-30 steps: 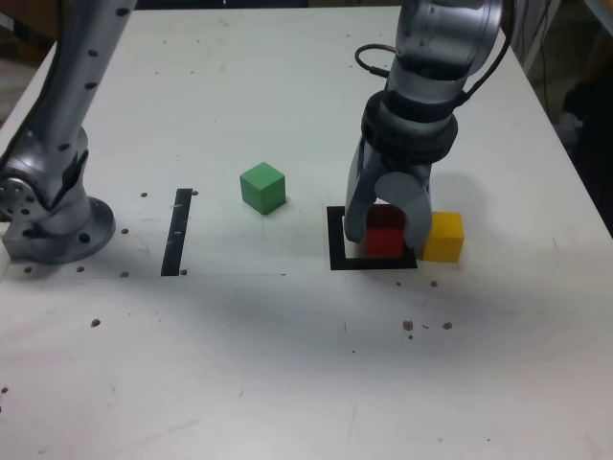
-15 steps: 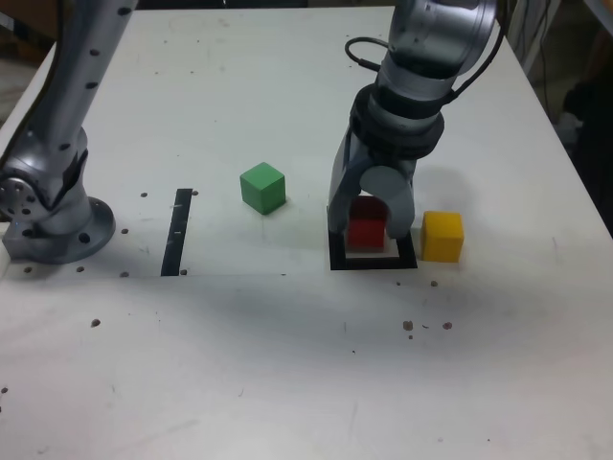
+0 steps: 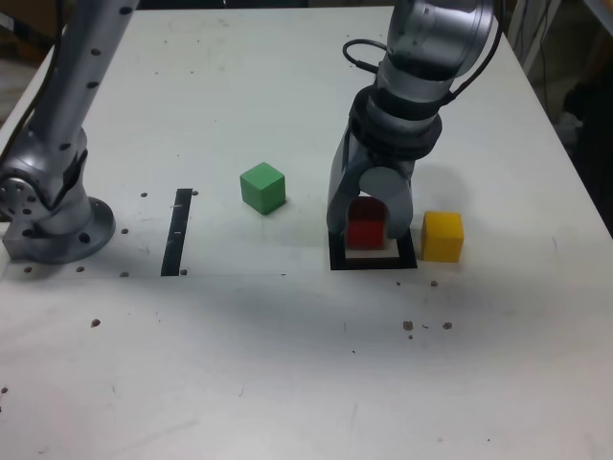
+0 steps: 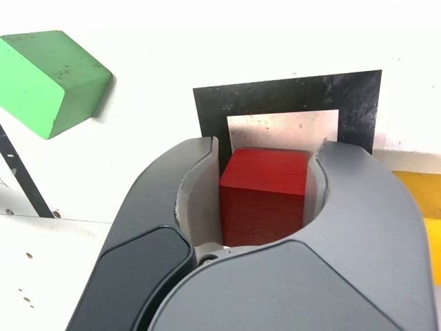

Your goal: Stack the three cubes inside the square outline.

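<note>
I see the red cube (image 3: 365,232) inside the square outline (image 3: 337,257), my end effector (image 3: 368,226) clenched on its sides.

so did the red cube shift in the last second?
Yes. The red cube moved toward the exterior view's left and farther up the table, away from the fixed yellow cube.

arm bent downward, pincer (image 3: 365,226) jaws slightly parted, pointing down.
</note>
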You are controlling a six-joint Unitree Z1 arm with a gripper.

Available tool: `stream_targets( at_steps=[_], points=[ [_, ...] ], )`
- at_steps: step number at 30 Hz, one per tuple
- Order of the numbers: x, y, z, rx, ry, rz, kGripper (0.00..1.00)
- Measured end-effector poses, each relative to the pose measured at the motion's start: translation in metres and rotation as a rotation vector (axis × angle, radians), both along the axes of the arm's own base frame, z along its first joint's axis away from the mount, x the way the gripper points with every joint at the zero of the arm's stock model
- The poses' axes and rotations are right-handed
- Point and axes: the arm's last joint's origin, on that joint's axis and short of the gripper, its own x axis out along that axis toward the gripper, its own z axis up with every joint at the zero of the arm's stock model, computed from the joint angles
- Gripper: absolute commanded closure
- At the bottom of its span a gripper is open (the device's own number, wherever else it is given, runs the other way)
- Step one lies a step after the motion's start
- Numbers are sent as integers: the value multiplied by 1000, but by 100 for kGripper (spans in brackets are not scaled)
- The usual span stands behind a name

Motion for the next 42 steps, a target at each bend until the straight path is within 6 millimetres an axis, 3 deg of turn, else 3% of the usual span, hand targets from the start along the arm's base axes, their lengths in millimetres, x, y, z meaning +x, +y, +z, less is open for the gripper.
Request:
stream_targets(
  at_steps=[4,10,14,23,30,35,42],
  points=[
    [0,0,-4,-8,13,2,56],
    [-1,0,-6,-15,22,6,20],
    [-1,0,-6,-7,21,4,6],
    [-11,2,14,15,5,13,1],
    [-30,-12,76,72,-74,-26,1],
    [-21,-34,100,64,-139,-85,1],
    [-5,-45,106,57,-166,-111,1]
  ],
)
